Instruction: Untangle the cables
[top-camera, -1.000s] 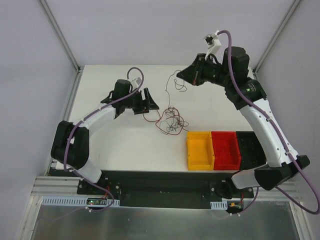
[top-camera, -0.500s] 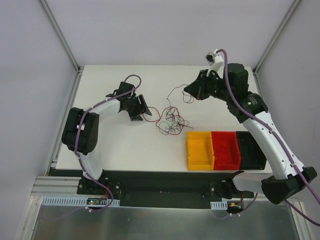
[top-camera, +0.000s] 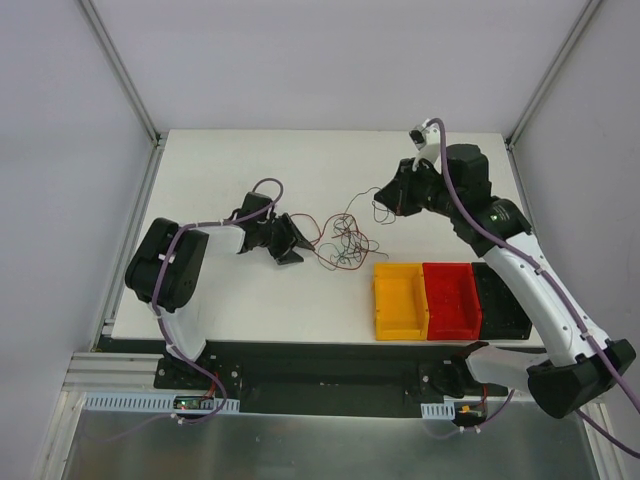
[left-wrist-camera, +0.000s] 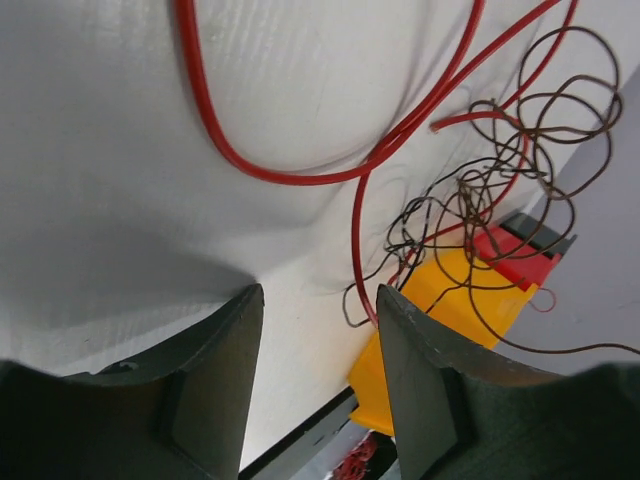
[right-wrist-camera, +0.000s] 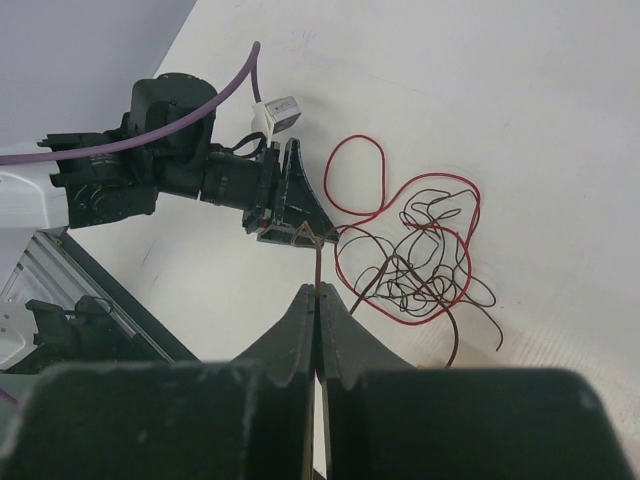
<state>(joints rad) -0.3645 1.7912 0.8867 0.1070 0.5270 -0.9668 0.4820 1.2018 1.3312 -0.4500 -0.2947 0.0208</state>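
jaws of the right gripper (right-wrist-camera: 318, 292) are pinched on a brown strand (right-wrist-camera: 318, 264); those of the left gripper (left-wrist-camera: 318, 300) are spread beside the cables (top-camera: 345, 245), heaped mid-counter. the strand is best drawn slowly toward the back edge, red loop (left-wrist-camera: 260, 172) pinned.

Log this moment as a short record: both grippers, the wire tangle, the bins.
left gripper: open, holding nothing, low over the table beside the tangle
right gripper: shut on a brown wire that leads from the tangle
cables: thin red, brown and black wires, tangled on the table between the grippers
bins: yellow bin, red bin, black bin, side by side, near-right of the tangle
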